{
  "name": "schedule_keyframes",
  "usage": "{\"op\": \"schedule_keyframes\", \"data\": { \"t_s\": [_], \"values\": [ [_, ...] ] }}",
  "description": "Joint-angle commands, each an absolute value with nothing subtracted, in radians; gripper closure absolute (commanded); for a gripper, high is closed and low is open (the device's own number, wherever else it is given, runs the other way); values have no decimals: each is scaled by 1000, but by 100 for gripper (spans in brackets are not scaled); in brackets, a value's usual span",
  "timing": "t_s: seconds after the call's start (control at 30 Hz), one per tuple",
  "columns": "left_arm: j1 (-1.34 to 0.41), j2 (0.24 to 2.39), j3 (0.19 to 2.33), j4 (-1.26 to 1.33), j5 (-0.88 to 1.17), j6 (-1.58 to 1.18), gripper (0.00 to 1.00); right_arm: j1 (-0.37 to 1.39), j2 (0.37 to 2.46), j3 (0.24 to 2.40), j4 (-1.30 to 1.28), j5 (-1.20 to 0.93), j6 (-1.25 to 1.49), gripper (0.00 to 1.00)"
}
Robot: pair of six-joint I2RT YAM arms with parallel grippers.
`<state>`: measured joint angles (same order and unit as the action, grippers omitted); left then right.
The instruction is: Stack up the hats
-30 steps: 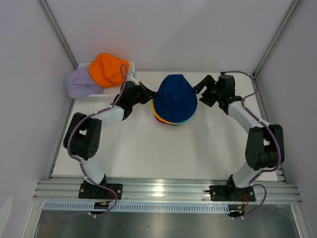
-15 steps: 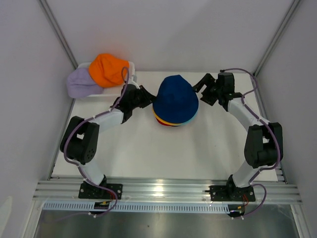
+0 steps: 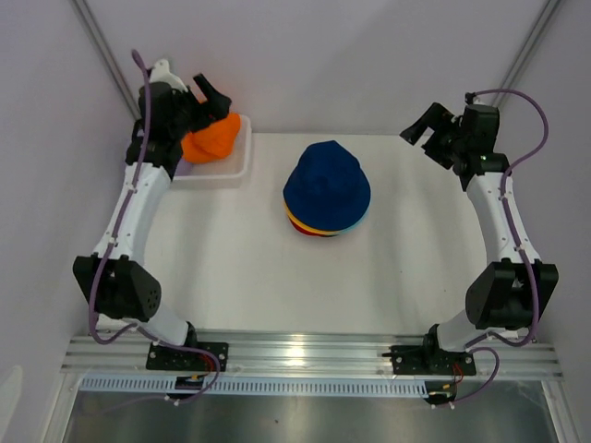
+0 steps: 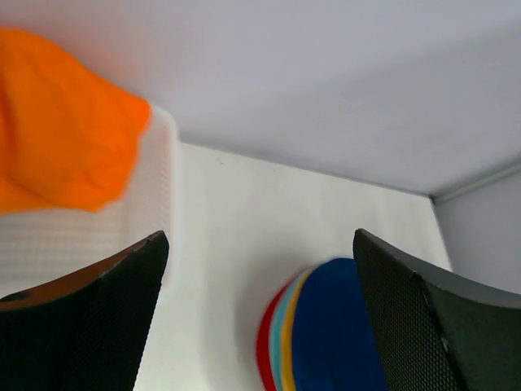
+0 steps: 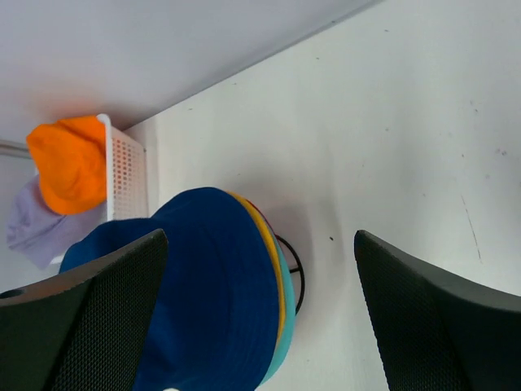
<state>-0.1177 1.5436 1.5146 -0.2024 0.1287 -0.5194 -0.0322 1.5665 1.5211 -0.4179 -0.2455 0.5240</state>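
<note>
Stack [image 3: 325,189]: sits mid-table, navy hat [image 3: 326,178] on top, touched by neither gripper.
Rims under navy: red hat [image 4: 262,349] outermost, then teal hat [image 4: 275,338] and yellow hat [image 4: 287,326], clearest from the left wrist.
Orange hat [image 3: 214,137]: lies in the basket [image 3: 222,173] at the far left corner of the table [image 3: 240,268], well apart from the stack.
Lavender hat [image 5: 32,228]: seen clearly only from the right wrist, just beside the orange hat; mostly hidden behind the left arm from above; cannot tell whether it lies inside the basket.
Wire frame [image 5: 294,273]: shows only in the right wrist view, as a thin black loop poking out from under the stack's rim.
Top view only: gives both arms whole and the stack's place between them.
Left arm [image 3: 138,198]: stretched far and raised along the left wall, wrist above the basket.
Left gripper [image 3: 211,100]: hangs just over the orange hat, fingers [image 4: 89,326] spread wide with nothing between them.
Right arm [image 3: 503,221]: reaches up along the right side, wrist high near the far right corner and turned toward the stack.
Right gripper [image 3: 423,127]: well clear of the stack, fingers [image 5: 431,326] fully parted and empty.
</note>
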Motion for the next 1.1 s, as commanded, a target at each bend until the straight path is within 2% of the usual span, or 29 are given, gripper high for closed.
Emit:
{"op": "schedule_keyframes", "data": {
  "t_s": [0.0,0.07,0.27,0.33,0.4,0.53,0.93,1.07],
  "values": [
    [-72,1662,1774,-417,78,-358,3,-23,1514,1534,-422,-287,460,1],
    [-60,1736,1839,-494,68,-313,2,-23,1511,1522,-399,-299,459,1],
    [-58,2113,2307,-702,2,-213,1,-23,1528,1509,-362,-244,427,1],
    [-58,2233,2449,-741,-88,-212,1,-25,1552,1512,-342,-229,417,1],
    [-57,2264,2460,-733,-126,-219,0,-25,1577,1528,-337,-221,420,0],
    [-43,2255,2330,-608,-204,-253,1,-25,1657,1615,-385,-251,390,0],
    [32,2312,2246,-585,-190,-394,3,-26,1779,1666,-341,-282,446,1],
    [54,2339,2238,-552,-172,-466,8,-26,1796,1674,-337,-281,465,0]
  ]
}}
